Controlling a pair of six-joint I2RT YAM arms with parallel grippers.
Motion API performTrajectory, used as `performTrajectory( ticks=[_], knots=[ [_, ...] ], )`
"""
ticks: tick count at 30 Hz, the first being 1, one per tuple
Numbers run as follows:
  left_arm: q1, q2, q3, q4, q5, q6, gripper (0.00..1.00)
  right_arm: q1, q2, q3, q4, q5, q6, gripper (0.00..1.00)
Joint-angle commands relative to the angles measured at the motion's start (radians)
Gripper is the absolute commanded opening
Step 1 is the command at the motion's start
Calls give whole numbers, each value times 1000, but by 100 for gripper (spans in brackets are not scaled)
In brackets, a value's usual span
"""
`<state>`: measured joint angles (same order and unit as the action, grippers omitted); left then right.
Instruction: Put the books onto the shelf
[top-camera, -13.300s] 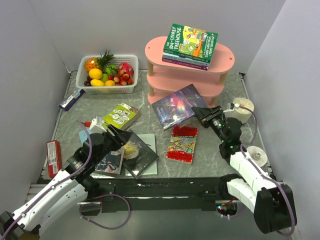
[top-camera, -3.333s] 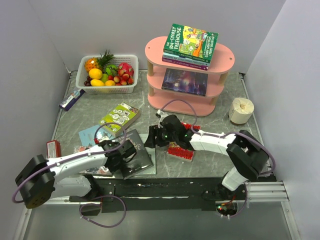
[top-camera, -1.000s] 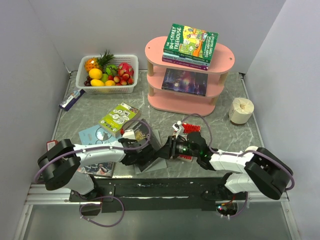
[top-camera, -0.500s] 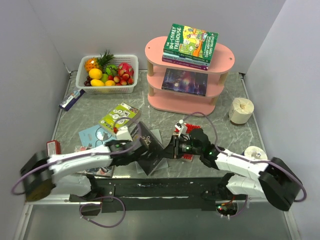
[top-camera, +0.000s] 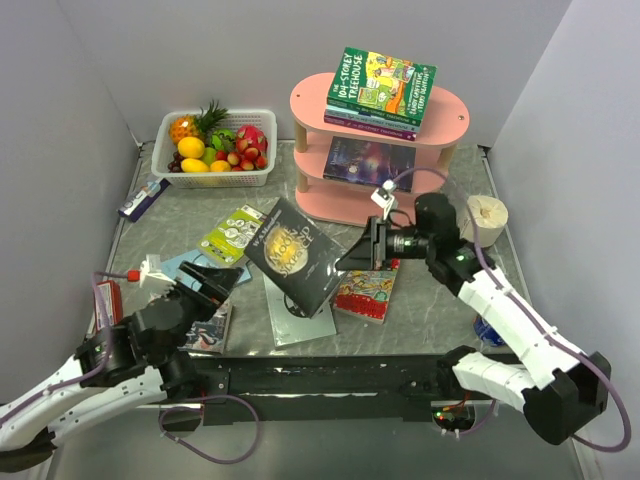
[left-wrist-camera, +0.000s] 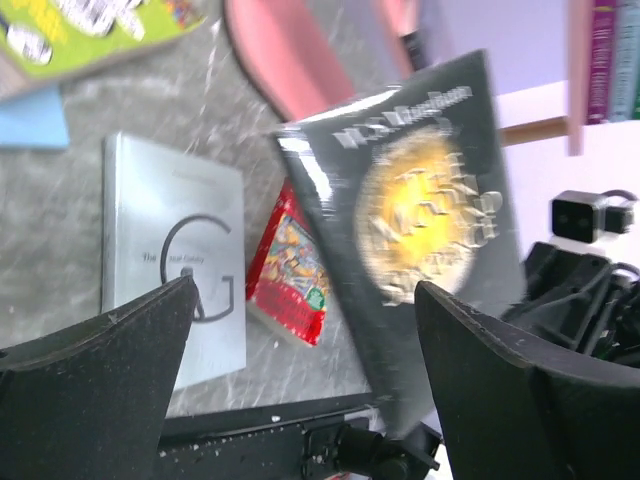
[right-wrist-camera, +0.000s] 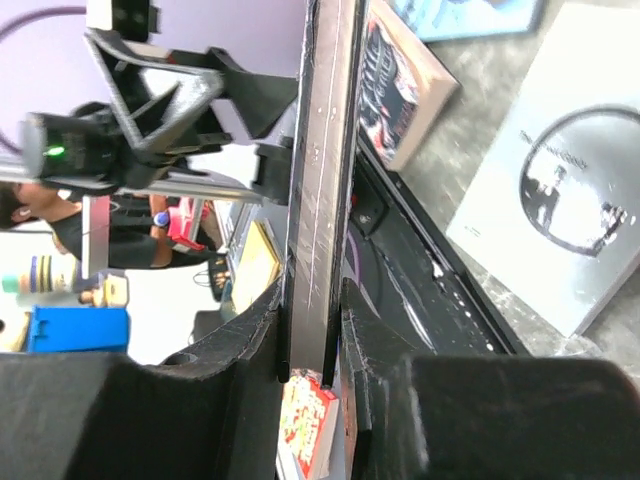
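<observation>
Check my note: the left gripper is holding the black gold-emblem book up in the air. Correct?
No. The right gripper is holding the black gold-emblem book up in the air, as the top external view shows; the left gripper is open, apart from it.

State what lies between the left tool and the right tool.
The black book, tilted in the air, its edge pinched by the right tool; the left tool stands open. The top view shows this.

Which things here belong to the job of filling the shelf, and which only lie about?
Job: pink three-tier shelf; black paperback with gold disc; red paperback; grey "G" paperback; green paperback.
Lying about: white basket of fruit; blue-white carton; small red box; pale paper roll.
</observation>
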<state>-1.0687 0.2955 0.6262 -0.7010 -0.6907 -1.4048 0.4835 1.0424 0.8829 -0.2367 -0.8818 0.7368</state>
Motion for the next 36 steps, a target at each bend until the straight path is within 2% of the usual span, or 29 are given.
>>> performTrajectory(
  ticks=[1, 2, 5, 8, 12, 16, 19, 21, 22, 23, 25, 26, 28, 29, 31, 32, 34, 35, 36],
  knots=[
    [-4, -32, 52, 93, -27, 180, 96, -58, -53, 162, -84, -161, -32, 0],
    [-4, -30, 52, 159, 14, 205, 96, -86, -44, 166, -69, -255, -11, 0],
    [-4, -18, 26, 276, 85, 279, 96, -105, -21, 169, 12, -382, 76, 0],
    [-4, -9, 9, 385, 125, 316, 96, -106, -25, 156, 82, -454, 157, 0],
    [-4, -15, -3, 524, 137, 401, 98, -108, -53, 157, 27, -482, 144, 0],
    [-4, 59, 39, 537, 154, 458, 98, -109, -93, 105, 94, -513, 207, 0],
    [-4, 91, 53, 554, 166, 483, 99, -108, -120, 102, 60, -525, 185, 0],
    [-4, 96, 49, 575, 187, 500, 96, -109, -137, 94, 48, -531, 179, 0],
    [-4, 96, 41, 584, 197, 506, 93, -108, -143, 85, 50, -531, 182, 0],
    [-4, 94, 37, 612, 219, 513, 81, -109, -151, 79, 56, -539, 187, 0],
    [-4, 90, 23, 638, 247, 532, 66, -111, -166, 58, 83, -545, 208, 0],
    [-4, 88, 17, 665, 282, 538, 53, -111, -171, 51, 98, -555, 219, 0],
    [-4, 90, 4, 693, 321, 555, 41, -114, -179, 34, 147, -562, 259, 0],
    [-4, 90, -2, 721, 347, 569, 31, -114, -179, 31, 157, -569, 268, 0],
    [-4, 97, -13, 785, 433, 581, 23, -115, -179, 36, 165, -569, 280, 0],
    [-2, 105, -13, 805, 462, 589, 14, -115, -177, 39, 160, -569, 279, 0],
    [-2, 143, -5, 844, 552, 592, 10, -115, -167, 57, 143, -566, 260, 0],
    [-2, 161, 1, 854, 581, 596, 13, -118, -162, 63, 123, -566, 254, 0],
    [0, 178, 6, 863, 618, 598, 20, -115, -156, 68, 120, -569, 245, 0]
  ],
)
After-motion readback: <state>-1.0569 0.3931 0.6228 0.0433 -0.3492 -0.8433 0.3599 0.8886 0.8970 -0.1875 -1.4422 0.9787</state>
